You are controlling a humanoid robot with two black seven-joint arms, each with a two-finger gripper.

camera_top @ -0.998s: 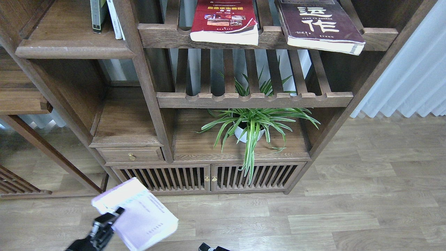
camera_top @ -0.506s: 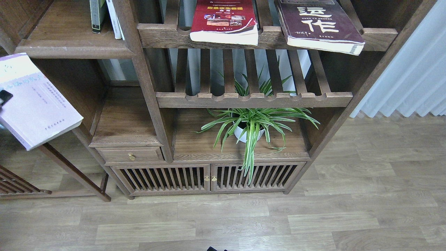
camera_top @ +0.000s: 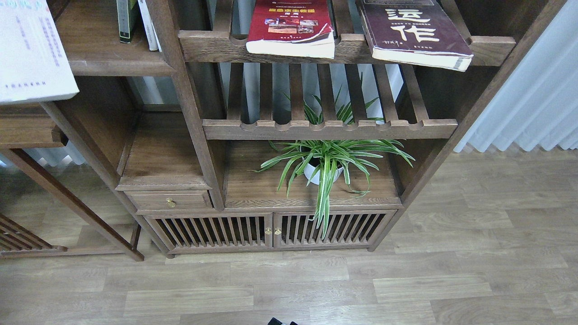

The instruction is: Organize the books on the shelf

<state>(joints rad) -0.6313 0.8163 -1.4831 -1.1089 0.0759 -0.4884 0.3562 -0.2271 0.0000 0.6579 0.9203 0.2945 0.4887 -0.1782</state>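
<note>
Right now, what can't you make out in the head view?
- Left gripper: out of frame; the lavender book is cut by the left and top edges, so its grip is unseen.
- Right gripper: only a dark tip at the bottom edge; open or shut unclear.
- Red book and maroon book: far ends cropped by the top edge.

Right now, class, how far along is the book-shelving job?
Done: nothing clearly; two other books stand on the solid shelf.
In hand: the lavender book is raised at the left, level with that shelf; no gripper shows.
Left: the red book and maroon book lie on the slatted rack.
</note>
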